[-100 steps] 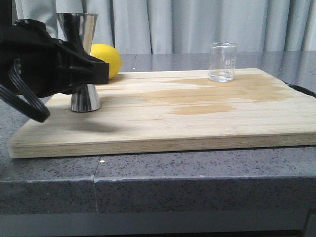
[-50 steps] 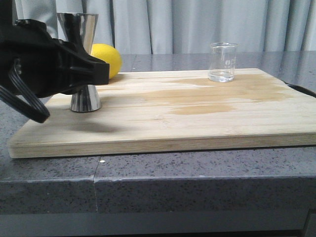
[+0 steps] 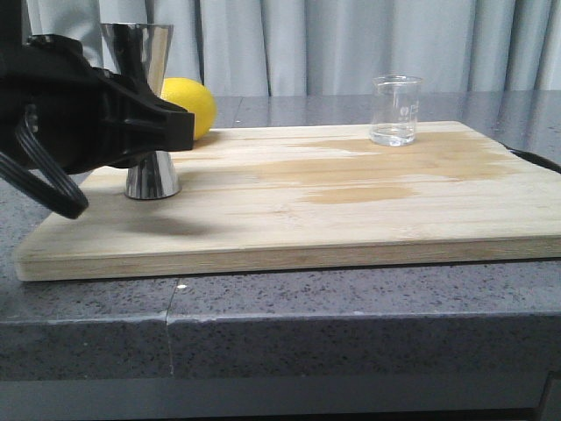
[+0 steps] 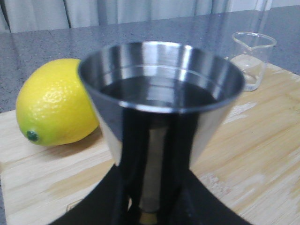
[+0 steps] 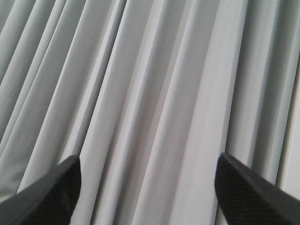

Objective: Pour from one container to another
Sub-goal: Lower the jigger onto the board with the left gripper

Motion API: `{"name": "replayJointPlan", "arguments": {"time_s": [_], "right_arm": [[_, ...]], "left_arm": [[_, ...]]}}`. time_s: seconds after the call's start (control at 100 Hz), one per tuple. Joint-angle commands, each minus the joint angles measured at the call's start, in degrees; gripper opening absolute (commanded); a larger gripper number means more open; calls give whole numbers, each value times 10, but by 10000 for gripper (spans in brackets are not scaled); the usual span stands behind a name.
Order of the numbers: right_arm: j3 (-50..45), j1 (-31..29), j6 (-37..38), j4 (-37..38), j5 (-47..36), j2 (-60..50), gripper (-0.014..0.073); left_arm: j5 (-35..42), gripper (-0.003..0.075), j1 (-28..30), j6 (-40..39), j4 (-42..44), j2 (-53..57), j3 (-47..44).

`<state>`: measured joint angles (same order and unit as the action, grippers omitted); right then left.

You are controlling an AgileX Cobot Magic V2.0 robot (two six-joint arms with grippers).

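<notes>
On the wooden board (image 3: 289, 202), at its left end, stands the jigger (image 3: 147, 105), upright, base flat on the wood, waist hidden in the front view by the left gripper (image 3: 131, 123). Fills the left third of that frame, black and bulky, cables looping down at lower left. Seen from the left wrist: jigger (image 4: 161, 108) centre frame, upper cup open, inner wall shiny with a dark level inside, whether liquid or reflection cannot tell; black fingers (image 4: 117, 187) press in on either side of the narrow waist, so clamped on the jigger.

Just behind the jigger, left of frame centre: lemon (image 3: 188, 107), yellow, resting at the board's far edge; in the wrist view (image 4: 56, 108) at left, green stem end low.

Toward the upper right of the front view, well apart from the jigger: beaker (image 3: 395, 110), upright near the far edge, clear, faint white print, a little clear liquid at the bottom. Also visible in the left wrist view, upper right (image 4: 252, 58).

Darker stains across the board's middle.

Right gripper (image 5: 150, 187) faces the grey curtain (image 5: 150, 84); two dark fingertips (image 5: 51, 192) at the lower corners, wide apart, nothing between.
</notes>
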<state>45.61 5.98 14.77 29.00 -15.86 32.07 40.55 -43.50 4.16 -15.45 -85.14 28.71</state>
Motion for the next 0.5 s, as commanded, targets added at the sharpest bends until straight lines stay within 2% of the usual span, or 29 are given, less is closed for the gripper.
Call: {"name": "replayJointPlan", "arguments": {"time_s": [0.0,0.49], "right_arm": [[15,-4,-4,-6,-27,1,531],[15,-4,-4,-6,-31,1,531]], "left_arm": [[21,109,0,-1,7,16,10],[21,109,-1,-1,18,16,10]]}}
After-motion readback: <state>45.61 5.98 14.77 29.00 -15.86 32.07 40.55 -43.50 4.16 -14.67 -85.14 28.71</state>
